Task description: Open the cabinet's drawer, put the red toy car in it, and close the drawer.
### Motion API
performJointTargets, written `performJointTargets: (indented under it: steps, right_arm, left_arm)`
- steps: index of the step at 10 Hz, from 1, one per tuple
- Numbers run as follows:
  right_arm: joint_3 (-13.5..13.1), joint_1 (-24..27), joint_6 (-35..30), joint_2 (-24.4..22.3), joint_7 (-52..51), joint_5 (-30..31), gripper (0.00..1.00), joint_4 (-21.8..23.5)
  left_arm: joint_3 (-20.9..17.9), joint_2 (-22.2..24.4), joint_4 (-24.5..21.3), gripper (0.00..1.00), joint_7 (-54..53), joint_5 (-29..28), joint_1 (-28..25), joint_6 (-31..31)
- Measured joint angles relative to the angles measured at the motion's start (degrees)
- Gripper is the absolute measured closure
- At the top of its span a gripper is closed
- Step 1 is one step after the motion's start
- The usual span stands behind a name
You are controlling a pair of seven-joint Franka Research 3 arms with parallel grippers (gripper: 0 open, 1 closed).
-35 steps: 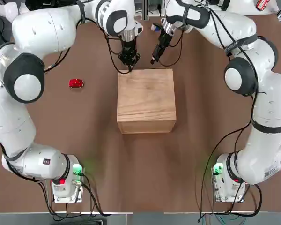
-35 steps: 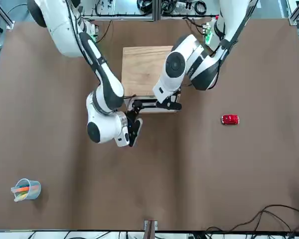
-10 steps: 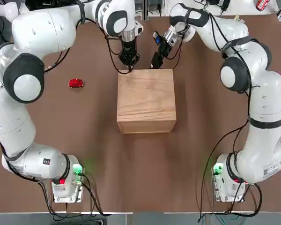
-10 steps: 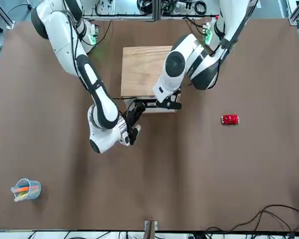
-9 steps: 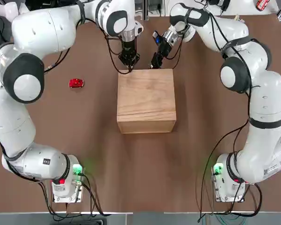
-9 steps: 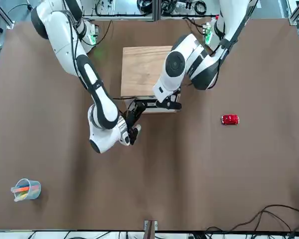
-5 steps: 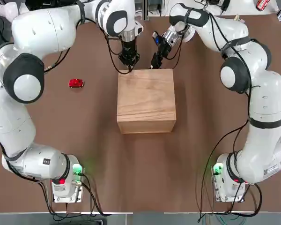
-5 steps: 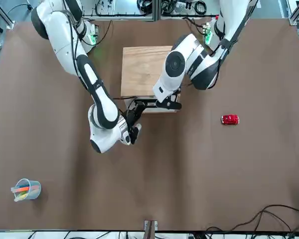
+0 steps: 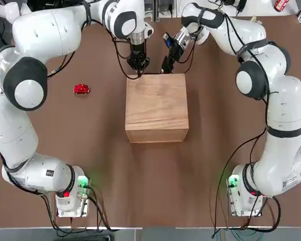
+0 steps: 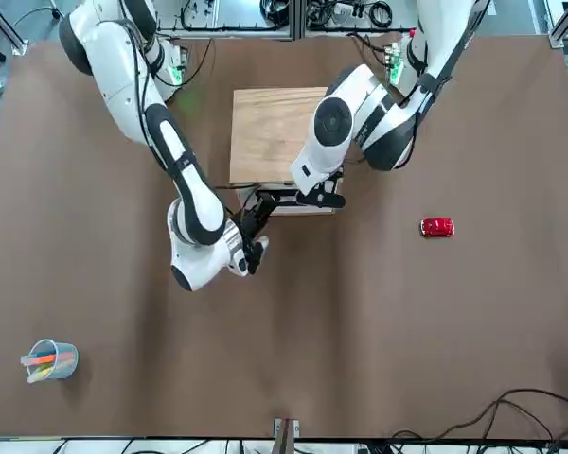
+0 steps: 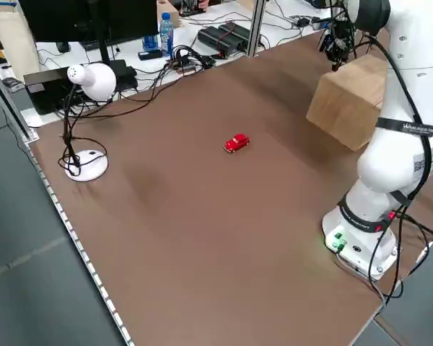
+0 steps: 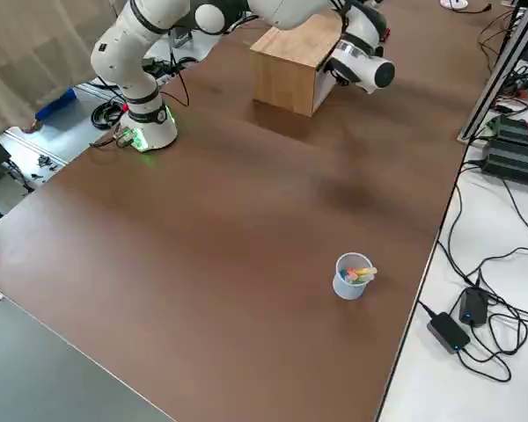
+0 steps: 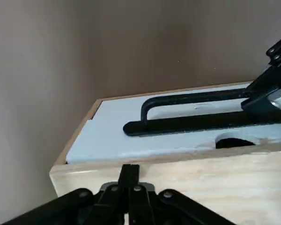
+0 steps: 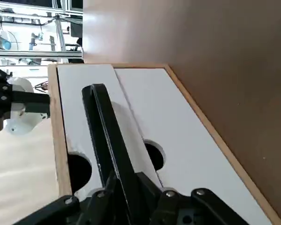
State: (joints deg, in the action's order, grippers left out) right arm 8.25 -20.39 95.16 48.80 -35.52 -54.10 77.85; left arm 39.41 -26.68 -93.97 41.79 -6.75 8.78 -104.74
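Wooden cabinet (image 9: 156, 108): steadying its far edge with closed left gripper (image 9: 138, 73), clamping right gripper (image 9: 164, 69) on black drawer handle (image 14: 107, 136) for pulling.

cabinet (image 9: 156, 107): standing mid-table as the one big block; its near and side faces are lying open to approach.

front of cabinet: both grippers are crowding here. The left gripper (image 9: 138, 71), fingers pressed together, is hanging at one top corner; the right gripper (image 9: 165, 67) is reaching in beside it, along the drawer (image 14: 173, 131) face.

left of cabinet: bare tabletop is stretching out, with only the red toy car (image 9: 81, 89) sitting well apart.

above the cabinet's far side: the arms' wrists and cables are hanging across, blocking a straight drop.

far beyond cabinet: a cup (image 10: 50, 360) is standing alone near the table edge.
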Motion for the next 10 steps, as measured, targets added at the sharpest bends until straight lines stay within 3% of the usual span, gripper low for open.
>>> performJointTargets:
  steps: [10]
  right_arm:
    - [-0.10,0.53,7.75,0.01,2.34,-0.43,0.80,-1.98]
  left_arm:
    - [0.29,0.14,-0.24,0.99,0.04,0.00,-0.08,0.01]
